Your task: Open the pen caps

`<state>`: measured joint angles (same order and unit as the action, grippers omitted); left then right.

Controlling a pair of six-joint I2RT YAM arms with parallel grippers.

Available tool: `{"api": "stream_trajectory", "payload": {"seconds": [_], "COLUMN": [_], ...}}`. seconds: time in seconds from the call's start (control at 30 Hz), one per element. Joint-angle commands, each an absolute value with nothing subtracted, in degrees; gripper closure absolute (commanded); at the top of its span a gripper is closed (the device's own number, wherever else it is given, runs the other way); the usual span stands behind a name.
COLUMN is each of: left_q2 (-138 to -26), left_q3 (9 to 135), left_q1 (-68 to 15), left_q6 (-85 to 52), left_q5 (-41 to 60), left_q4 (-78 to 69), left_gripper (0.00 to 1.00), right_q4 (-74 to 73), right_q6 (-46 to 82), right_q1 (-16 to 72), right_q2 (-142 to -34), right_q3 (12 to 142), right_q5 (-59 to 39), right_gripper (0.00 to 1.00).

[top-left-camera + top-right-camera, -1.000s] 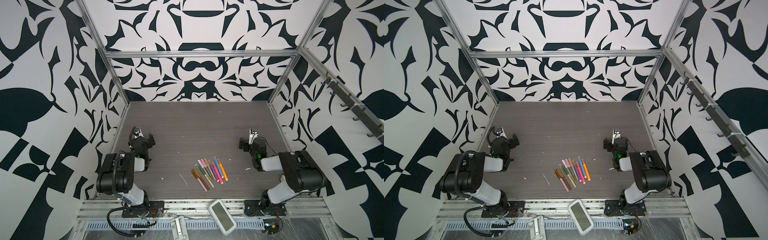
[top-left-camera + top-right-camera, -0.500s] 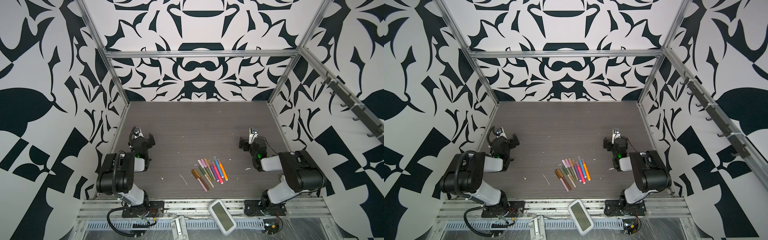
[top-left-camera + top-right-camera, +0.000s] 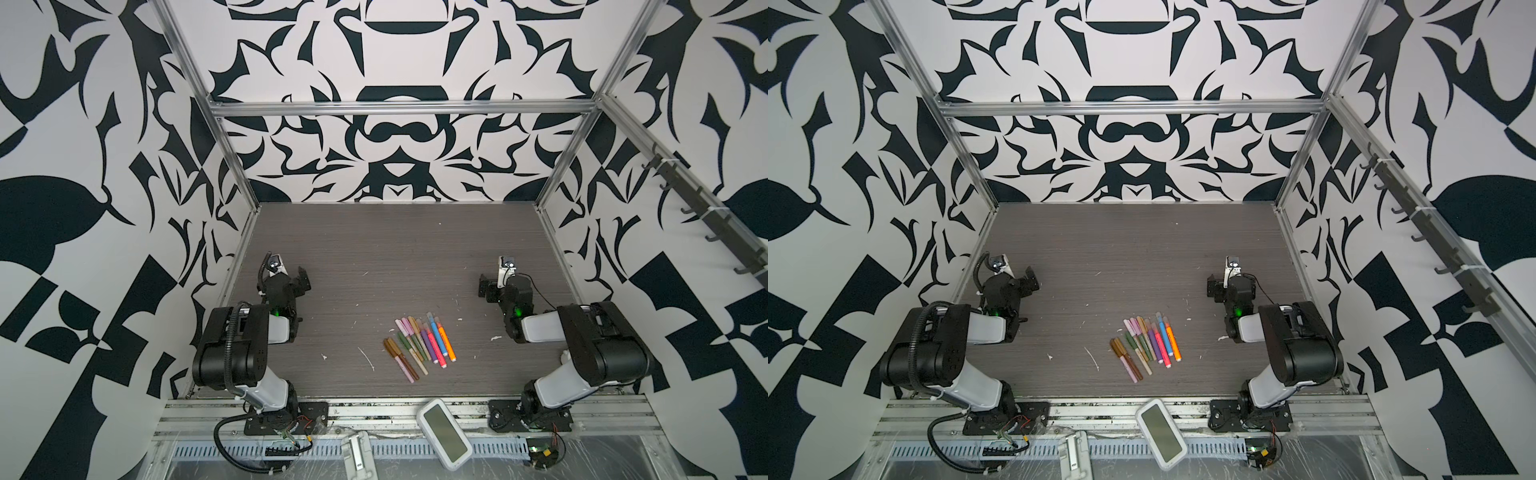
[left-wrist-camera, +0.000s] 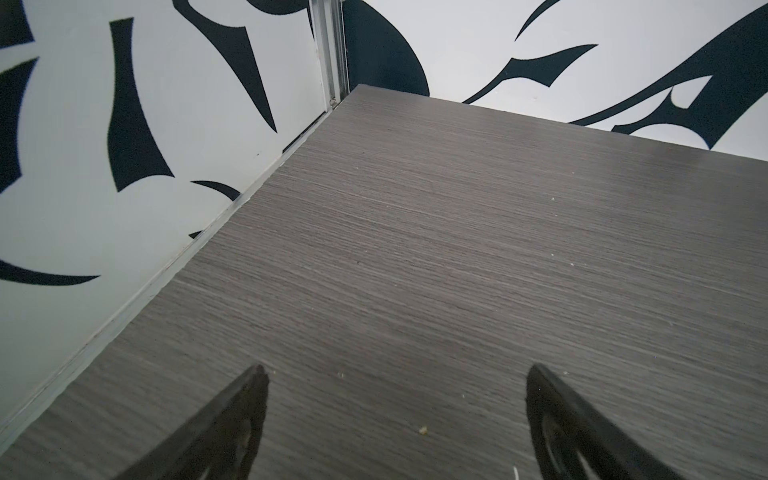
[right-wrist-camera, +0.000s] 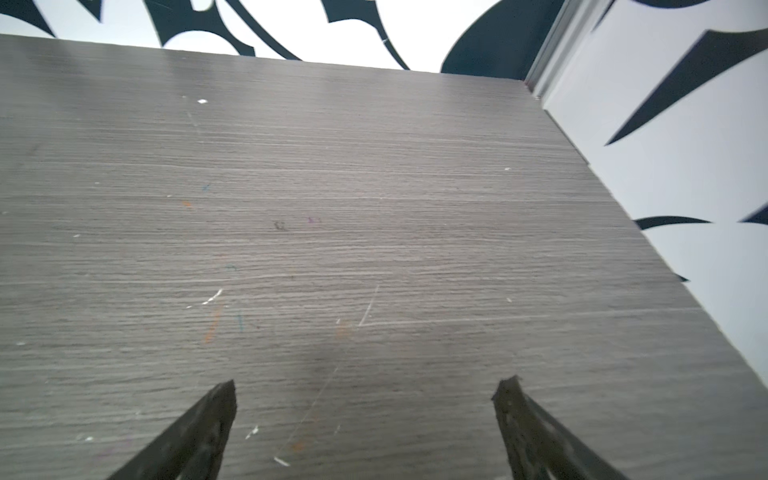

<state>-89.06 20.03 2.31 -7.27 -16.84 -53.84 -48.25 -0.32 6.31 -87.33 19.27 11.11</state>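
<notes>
The pens (image 3: 419, 347) (image 3: 1146, 347) lie side by side in a tight slanted row on the grey table (image 3: 374, 249), orange, blue, pink, purple, green, gold and brown. The pen caps (image 3: 402, 326) appear to be seated on the ends that point toward the back wall, though they are too small to read clearly. Well apart from the pens, to their left and farther back, the left gripper (image 3: 300, 279) (image 3: 1030, 278) hangs low over bare table. In its wrist view the left gripper (image 4: 398, 374) has its jaws spread wide with nothing between them. The right gripper (image 3: 486, 286) (image 3: 1213, 286) is as far from the pens on their other side. Its wrist view shows the right gripper (image 5: 368, 385) gaping just as wide and empty. In front of the pens, a white device (image 3: 444, 434) (image 3: 1160, 434) lies tilted on the metal rail.
</notes>
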Motion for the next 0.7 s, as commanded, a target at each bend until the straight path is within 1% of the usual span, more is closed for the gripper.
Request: {"api": "stream_trajectory", "payload": {"seconds": [0.0, 0.07, 0.13, 0.17, 0.23, 0.3, 0.33, 0.4, 0.43, 0.53, 0.67], "left_q2": [-81.5, -77.17, -74.72, -74.16, -74.57, -76.22, -77.26, -79.86, -81.17, -83.93, -84.72], "left_q3": [22.7, 27.02, 32.1, 34.33, 39.89, 45.02, 47.9, 52.91, 55.6, 61.73, 63.32], "left_q1": [2.57, 2.48, 2.44, 2.41, 1.6, -2.02, -4.48, -9.52, -12.44, -19.22, -26.05], "left_q6": [-7.54, -7.49, -14.59, -17.24, -21.22, -24.94, -25.89, -26.51, -26.89, -29.34, -33.62], "left_q5": [-15.17, -13.81, -15.15, -13.58, -6.84, -4.97, -4.46, -3.8, -3.86, -2.89, -1.93], "left_q4": [-45.04, -34.59, -26.09, -22.04, -15.27, -9.35, -5.99, -0.16, 2.89, 10.2, 15.46], "left_gripper": [0.01, 0.01, 0.01, 0.01, 0.01, 0.01, 0.01, 0.01, 0.01, 0.01, 0.01], "right_q4": [-37.89, -23.91, -9.62, -4.16, 3.33, 4.74, 5.21, 7.57, 8.48, 11.62, 15.55], "right_q6": [-0.67, 0.81, 4.23, 6.19, 13.9, 19.17, 22.48, 27.65, 29.78, 33.21, 36.94], "right_q1": [8.4, 8.49, 8.44, 8.49, 9.1, 9.06, 9.11, 9.07, 9.14, 9.03, 8.8], "right_q2": [-76.69, -71.64, -69.35, -68.95, -67.51, -66.49, -66.44, -67.91, -69.01, -71.16, -68.99], "right_q3": [23.93, 29.57, 36.48, 39.54, 43.43, 44.18, 44.49, 45.59, 46.16, 46.18, 42.53], "right_q5": [17.96, 18.26, 18.97, 18.62, 18.65, 13.99, 9.23, 3.52, -0.31, -7.36, -7.44], "right_gripper": [0.0, 0.0, 0.0, 0.0, 0.0, 0.0, 0.0, 0.0, 0.0, 0.0, 0.0]}}
